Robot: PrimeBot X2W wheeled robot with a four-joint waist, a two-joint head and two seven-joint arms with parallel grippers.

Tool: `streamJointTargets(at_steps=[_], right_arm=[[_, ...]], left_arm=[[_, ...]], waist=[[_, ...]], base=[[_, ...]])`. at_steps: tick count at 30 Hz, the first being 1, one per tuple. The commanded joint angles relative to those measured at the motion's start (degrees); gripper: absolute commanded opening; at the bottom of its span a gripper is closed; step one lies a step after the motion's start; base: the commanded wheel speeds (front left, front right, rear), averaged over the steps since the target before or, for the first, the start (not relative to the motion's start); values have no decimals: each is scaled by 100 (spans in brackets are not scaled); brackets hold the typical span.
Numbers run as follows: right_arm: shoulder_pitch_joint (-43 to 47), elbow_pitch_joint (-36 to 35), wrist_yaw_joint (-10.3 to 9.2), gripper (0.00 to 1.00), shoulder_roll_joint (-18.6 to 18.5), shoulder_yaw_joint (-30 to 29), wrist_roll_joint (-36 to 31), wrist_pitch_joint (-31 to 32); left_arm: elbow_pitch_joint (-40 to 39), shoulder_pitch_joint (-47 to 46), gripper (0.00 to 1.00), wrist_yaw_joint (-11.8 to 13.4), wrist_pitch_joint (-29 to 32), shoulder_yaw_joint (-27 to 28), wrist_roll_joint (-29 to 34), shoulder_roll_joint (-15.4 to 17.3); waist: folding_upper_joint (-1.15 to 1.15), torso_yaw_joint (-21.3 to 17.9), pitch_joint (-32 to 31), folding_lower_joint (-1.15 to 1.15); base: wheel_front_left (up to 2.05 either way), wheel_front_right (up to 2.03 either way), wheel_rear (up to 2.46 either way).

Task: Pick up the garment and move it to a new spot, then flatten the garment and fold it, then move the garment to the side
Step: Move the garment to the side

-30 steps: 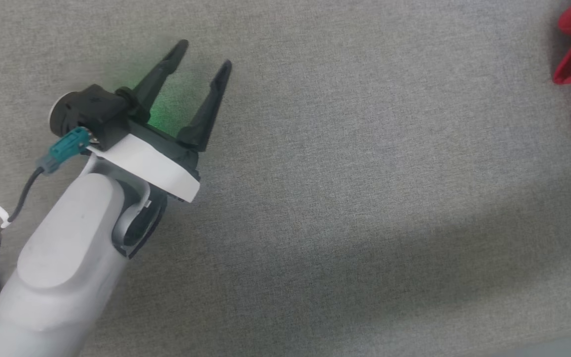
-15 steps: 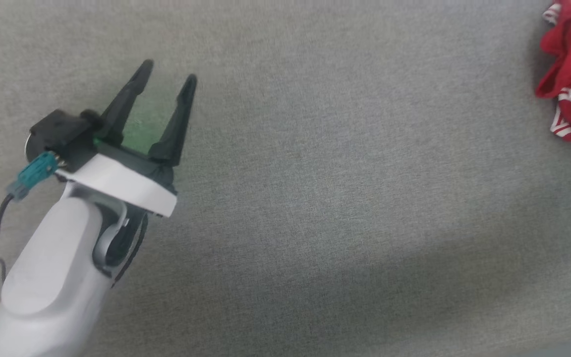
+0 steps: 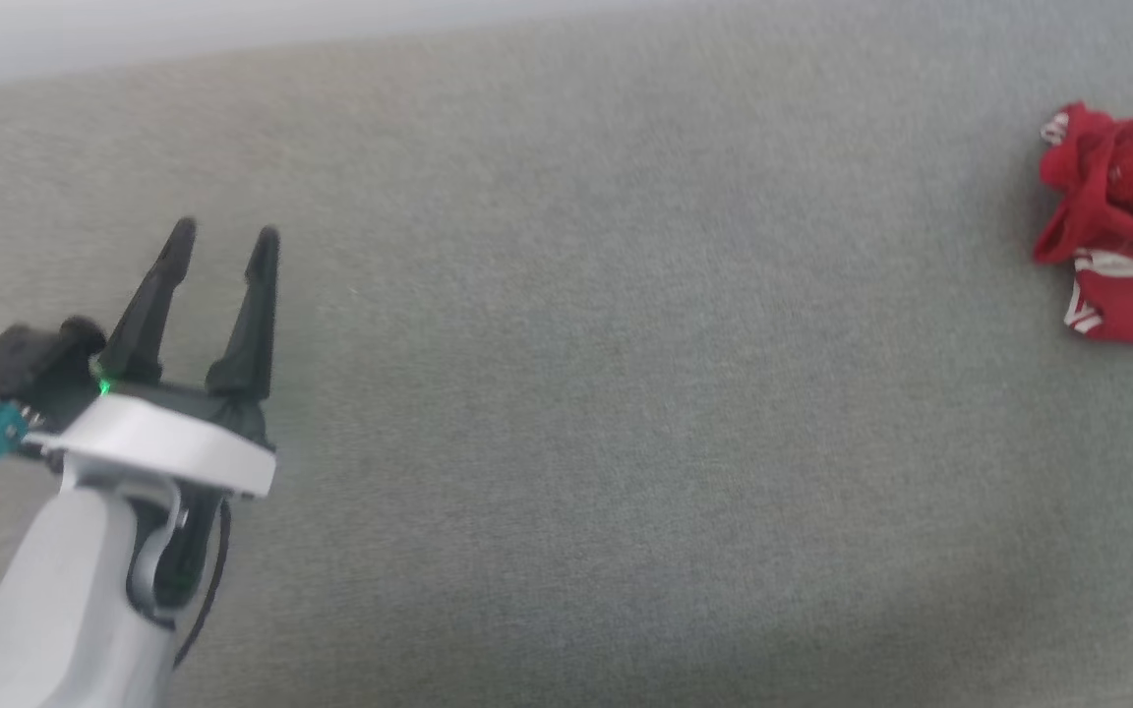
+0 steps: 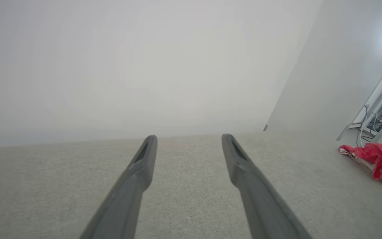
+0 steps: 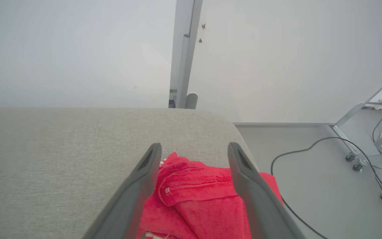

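Note:
The garment (image 3: 1122, 221) lies crumpled at the far right of the grey fabric surface (image 3: 626, 344), bright red with red-and-white striped bands, and the picture's right edge cuts it off. My left gripper (image 3: 225, 232) is open and empty at the lower left, far from the garment. In the left wrist view its fingers (image 4: 134, 179) point over bare surface, with the garment (image 4: 376, 159) off to the right. My right gripper (image 5: 194, 146) is open well above the red garment (image 5: 194, 189), which shows between and below its fingers. They do not touch it.
The surface's far edge (image 3: 232, 54) meets a pale wall at the top of the head view. In the right wrist view the surface ends in a rounded corner (image 5: 230, 126) near the garment. Beyond it lie grey floor, a black cable (image 5: 310, 146) and a wheeled metal frame (image 5: 356, 162).
The head camera has shifted, bringing the far edge and more of the garment into view. My left gripper has drawn back toward the lower left, still open.

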Motion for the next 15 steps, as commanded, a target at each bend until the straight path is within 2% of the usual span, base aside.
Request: streamJointTargets(at_steps=[1,8,15], right_arm=[[199,-133,-6,100,32,62,104,-133],[924,-646,-6,100,187,115,321,-610],[1674,-1044,-6,100,417,66,270,-1023]], left_arm=[[-15,194,100,-9,-22,85,40,-52],[-75,721,100,-9,-23,501,60,-73],[-110,1294,100,-9,-23,826,204,-154]], waist=[[0,152,-252,0],[0,368,-708,0],[0,523,-1082,0]], base=[[0,0,0],[0,0,0],[0,0,0]])
